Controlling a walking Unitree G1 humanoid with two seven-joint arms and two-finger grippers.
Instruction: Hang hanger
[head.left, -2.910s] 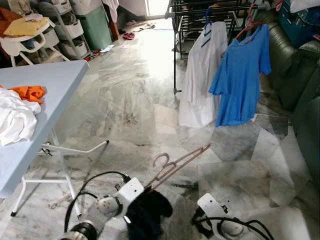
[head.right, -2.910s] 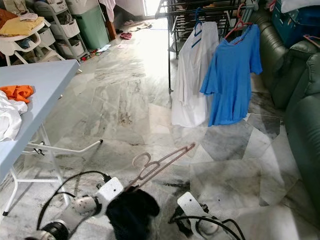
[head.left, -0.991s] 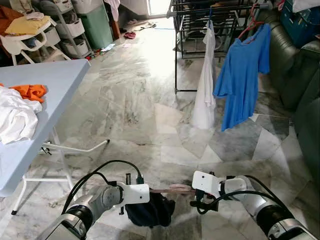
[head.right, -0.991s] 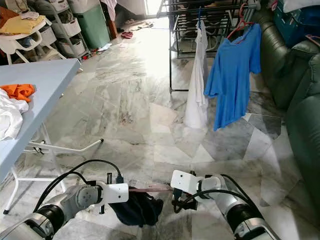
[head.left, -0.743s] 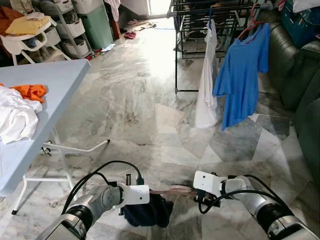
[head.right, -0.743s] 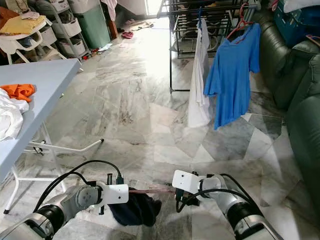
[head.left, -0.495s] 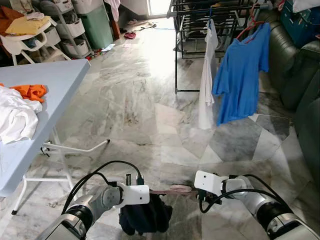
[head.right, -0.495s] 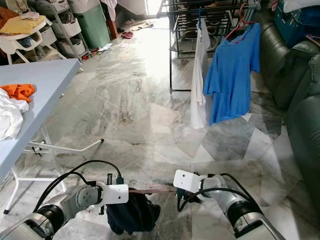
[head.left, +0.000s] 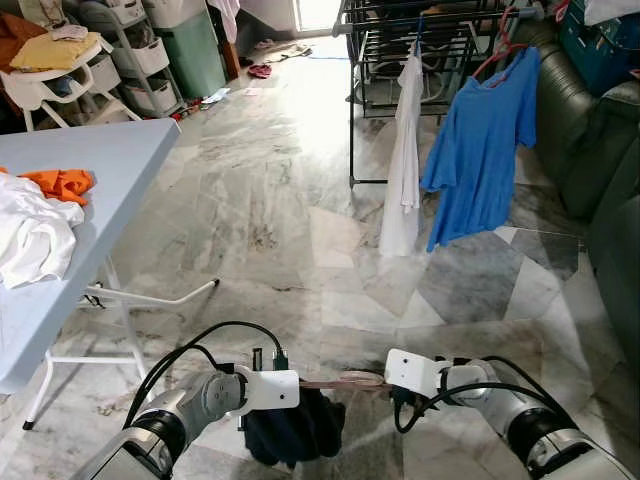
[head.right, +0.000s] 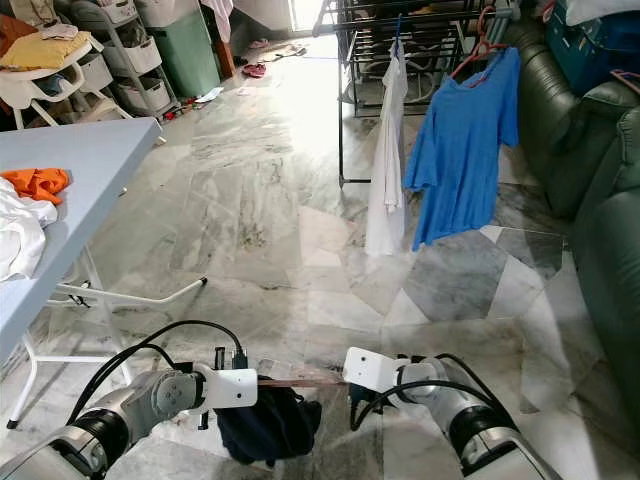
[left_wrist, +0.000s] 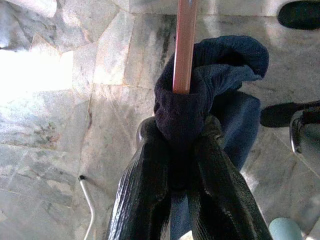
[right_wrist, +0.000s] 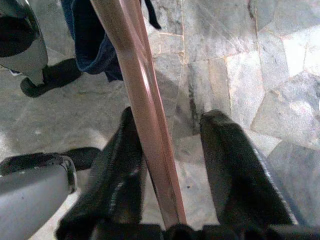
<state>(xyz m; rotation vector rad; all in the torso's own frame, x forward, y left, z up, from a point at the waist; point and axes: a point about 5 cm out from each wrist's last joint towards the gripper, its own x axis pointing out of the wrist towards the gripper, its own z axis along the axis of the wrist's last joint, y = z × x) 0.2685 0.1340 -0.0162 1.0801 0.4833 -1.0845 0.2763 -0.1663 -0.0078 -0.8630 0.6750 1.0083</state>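
A pinkish-brown hanger (head.left: 345, 380) lies level, low in front of me, between my two grippers. A dark navy garment (head.left: 292, 432) droops from its left end. My left gripper (left_wrist: 180, 131) is shut on the navy cloth (left_wrist: 227, 60) wrapped round the hanger bar (left_wrist: 184, 45). My right gripper (right_wrist: 170, 120) is open around the other end. The bar (right_wrist: 145, 125) runs between its fingers and rests against one finger (right_wrist: 117, 170). Ahead stands a black drying rack (head.left: 400, 45) carrying a white garment (head.left: 405, 150) and a blue T-shirt (head.left: 480, 140) on hangers.
A light blue folding table (head.left: 95, 170) with white and orange clothes stands at my left, its legs (head.left: 150, 297) reaching onto the marble floor. A dark green sofa (head.left: 610, 160) lines the right side. Shelves and bins (head.left: 130, 60) fill the back left.
The hanger, earlier raised and pointing forward in the left gripper alone, now lies level with the right gripper around its other end. The white garment on the rack has turned and swung.
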